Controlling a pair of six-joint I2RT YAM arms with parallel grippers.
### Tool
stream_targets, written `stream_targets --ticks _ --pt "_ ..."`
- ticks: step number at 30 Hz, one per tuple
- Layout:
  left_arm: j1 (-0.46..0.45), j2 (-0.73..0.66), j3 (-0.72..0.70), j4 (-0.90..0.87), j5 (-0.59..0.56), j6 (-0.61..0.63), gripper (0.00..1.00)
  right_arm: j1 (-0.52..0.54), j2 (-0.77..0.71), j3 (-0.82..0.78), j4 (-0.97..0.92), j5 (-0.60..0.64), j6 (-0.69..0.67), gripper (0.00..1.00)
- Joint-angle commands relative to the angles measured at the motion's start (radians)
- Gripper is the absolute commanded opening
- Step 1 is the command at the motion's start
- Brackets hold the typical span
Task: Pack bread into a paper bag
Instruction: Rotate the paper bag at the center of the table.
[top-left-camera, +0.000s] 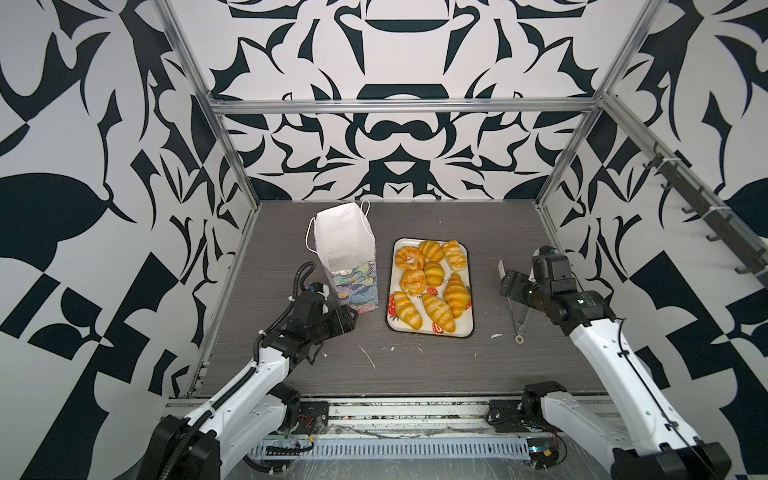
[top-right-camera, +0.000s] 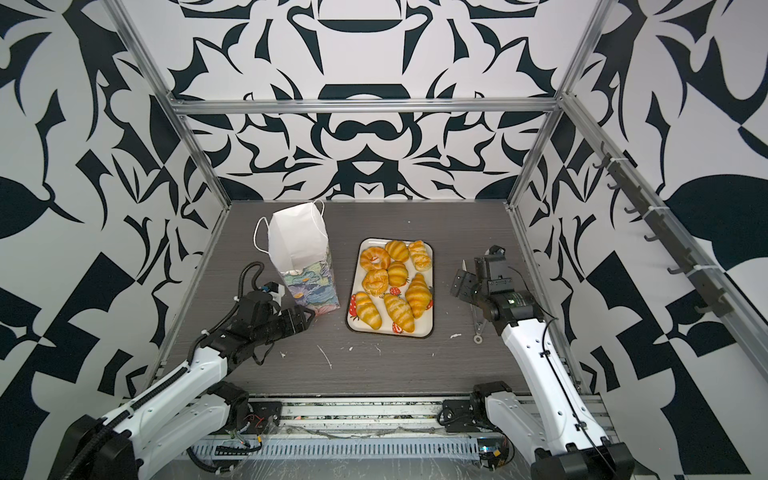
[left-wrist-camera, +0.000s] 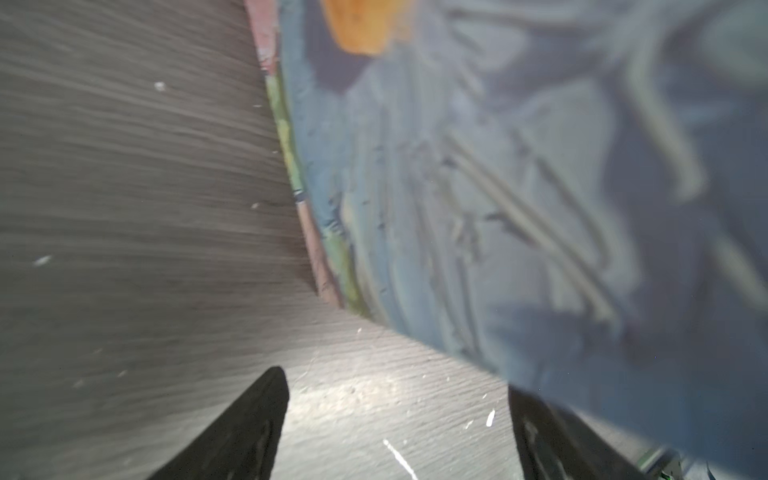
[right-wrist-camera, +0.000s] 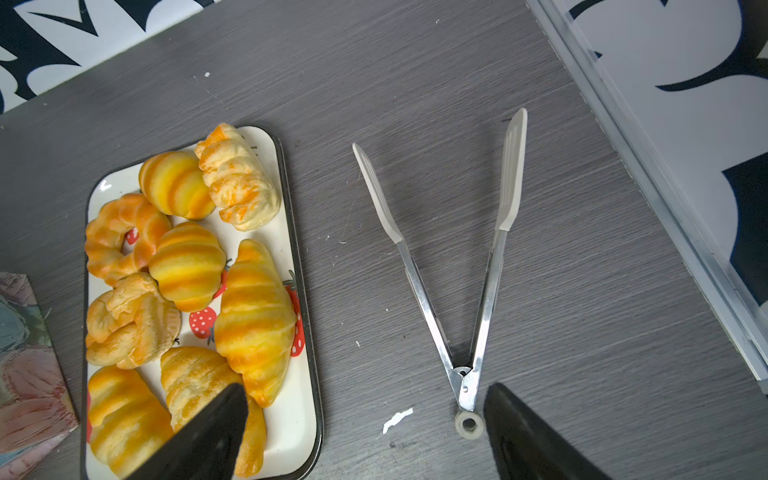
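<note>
Nearest me, scuffs and white flecks mark the grey wood-grain table (top-left-camera: 415, 374). A little further in, the left gripper (left-wrist-camera: 395, 382) sits low at the near bottom corner of the paper bag (top-left-camera: 347, 253). Its fingers are spread apart with only bare table between them. One finger lies right by the bag's flower-printed side, but the left wrist view is too blurred to show whether they touch.

Over on the other side, the right gripper (right-wrist-camera: 365, 388) hangs above the table, fingers wide apart and holding nothing. Metal tongs (right-wrist-camera: 464, 388) with pale tips lie splayed open on the table under it, the ring end just beside one finger.

Between the two arms sits the cream strawberry tray (top-left-camera: 462, 326), and all the bread (top-left-camera: 434, 272) is on it. Croissants fill the near end, and a ring bun (top-left-camera: 409, 257) sits toward the far end. The bag stands upright just left of the tray, reaching further back, with its white mouth open and its cord handles up.
</note>
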Motion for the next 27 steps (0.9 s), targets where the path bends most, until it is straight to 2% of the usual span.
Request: stream_targets --ticks 1,9,15,18,27 --pt "-0.029 0.064 -0.003 0.145 -0.021 -0.031 0.86 0.006 -0.023 0.040 -0.016 0.003 -0.020 0.92" --pt "-0.105 0.227 0.038 0.306 -0.034 -0.040 0.86 0.007 -0.040 0.044 -0.031 0.003 -0.028 0.92" --pt "-0.122 0.238 0.033 0.362 -0.026 -0.043 0.86 0.007 -0.037 0.044 -0.028 -0.001 -0.032 0.92" --pt "-0.123 0.170 0.023 0.290 -0.052 -0.047 0.86 0.006 -0.033 0.046 -0.028 -0.012 -0.033 0.92" --pt "-0.121 -0.155 0.027 -0.126 -0.212 -0.055 0.91 0.007 -0.014 0.045 -0.003 -0.032 -0.034 0.92"
